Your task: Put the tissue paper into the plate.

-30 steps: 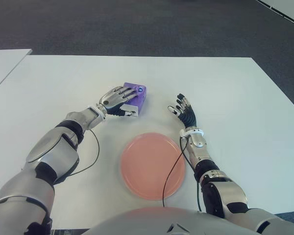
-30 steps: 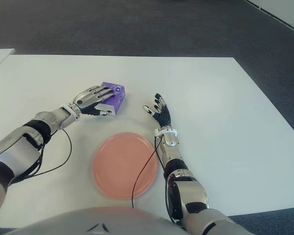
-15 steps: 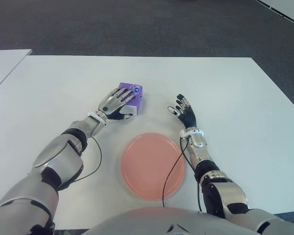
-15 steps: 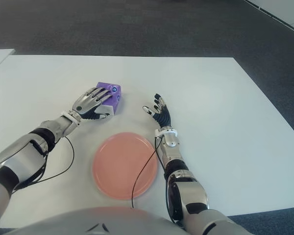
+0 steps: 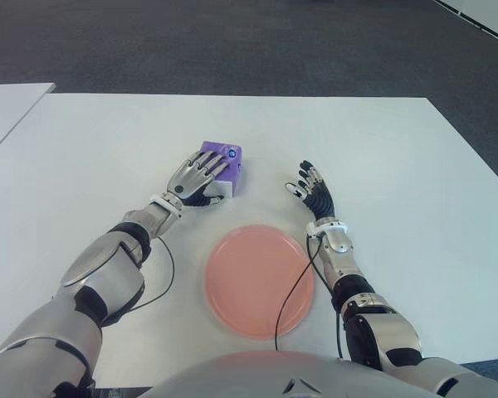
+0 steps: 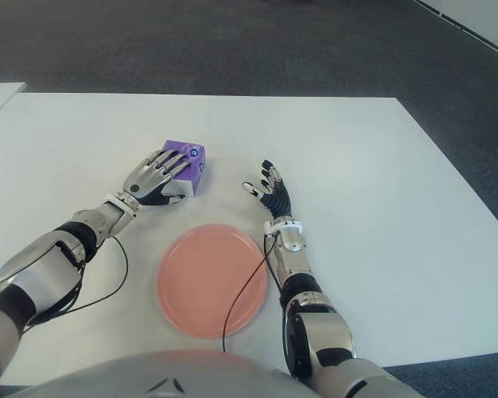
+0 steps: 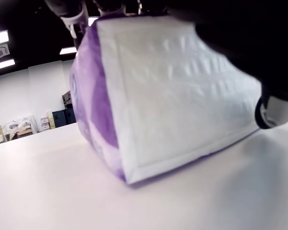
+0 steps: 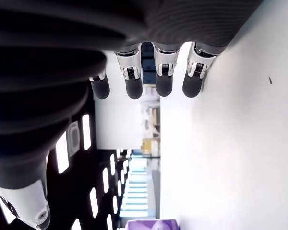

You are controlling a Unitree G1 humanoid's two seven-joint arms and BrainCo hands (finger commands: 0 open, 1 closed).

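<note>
The tissue paper is a purple and white packet [image 5: 229, 156] standing on the white table [image 5: 382, 157], just beyond the pink plate [image 5: 249, 286]. My left hand [image 5: 196, 177] covers the packet's left side, fingers straight over its top and thumb against its near face. In the left wrist view the packet [image 7: 173, 81] fills the picture, its base on the table. My right hand [image 5: 312, 187] shows to the right of the packet, apart from it, fingers [image 8: 134, 86] spread and holding nothing.
A black cable [image 5: 294, 282] from my right arm runs across the plate's right part, and another loops beside my left forearm. A second white table [image 5: 8, 104] stands at the far left. Dark carpet lies beyond the table's far edge.
The packet shifted slightly left and turned with my left hand on it, while my left forearm swung closer to my body. The right hand barely moved.
</note>
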